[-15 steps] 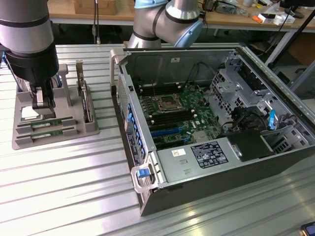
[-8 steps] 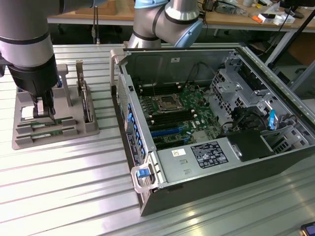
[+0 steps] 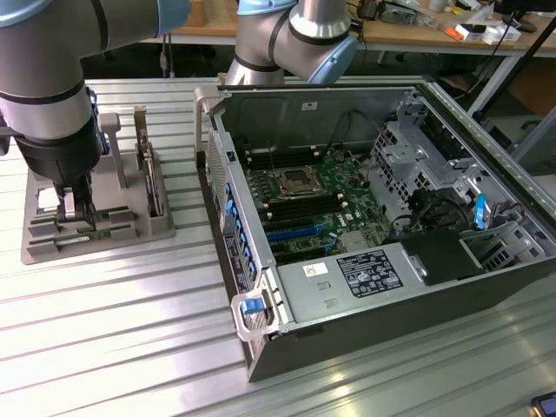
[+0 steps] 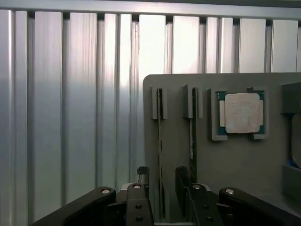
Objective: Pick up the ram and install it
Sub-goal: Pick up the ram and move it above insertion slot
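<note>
gripper [image 4: 162,178], jaws apart, astride the ram [image 4: 160,136] on the grey tray [image 4: 235,162]

The gripper [image 3: 74,217] hangs low over the grey holder tray [image 3: 130,234], beside the open computer case [image 3: 373,326].

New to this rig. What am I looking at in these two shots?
This is one robot arm with a two-fingered gripper. The exterior view comes from a camera off the arm. The wrist view comes from a camera on the wrist, looking past the fingers.

On the slotted metal table stand an open computer case and a grey tray of parts. The tray holds two memory sticks standing on edge, a processor and a hard drive.

The gripper is open, with one finger on each side of a ram stick. The other ram stick stands beside it. Nothing is held yet.
</note>
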